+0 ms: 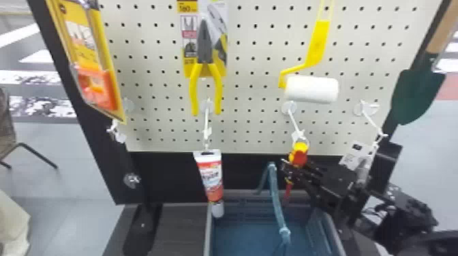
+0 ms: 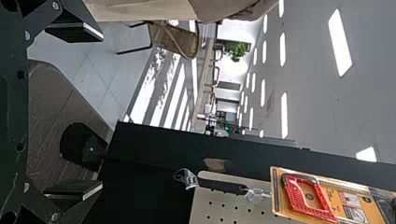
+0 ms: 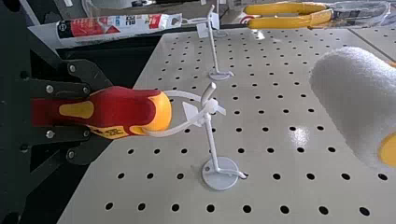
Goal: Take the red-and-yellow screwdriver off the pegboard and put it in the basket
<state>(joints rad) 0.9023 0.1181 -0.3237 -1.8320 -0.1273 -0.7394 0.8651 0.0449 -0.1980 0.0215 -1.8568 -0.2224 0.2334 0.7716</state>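
Note:
In the head view, the red-and-yellow screwdriver (image 1: pixel 299 155) hangs upright by its loop from a pegboard hook, its shaft pointing down. My right gripper (image 1: pixel 290 169) is at its handle from the right side. The right wrist view has the handle (image 3: pixel 126 109) held between the black fingers of the right gripper (image 3: pixel 100 112), with the white loop still around the hook (image 3: pixel 211 106). The basket (image 1: pixel 238 207) stands below, in front of the pegboard's foot. My left gripper (image 2: pixel 100 111) is open with nothing between its fingers, off to the pegboard's left side.
A tube (image 1: pixel 210 180) hangs left of the screwdriver, pliers (image 1: pixel 205 68) and a paint roller (image 1: pixel 311 89) above. A packaged saw (image 1: pixel 92 68) hangs far left, a green trowel (image 1: pixel 414 95) far right. A blue strap-like item (image 1: pixel 276 201) rises from the basket.

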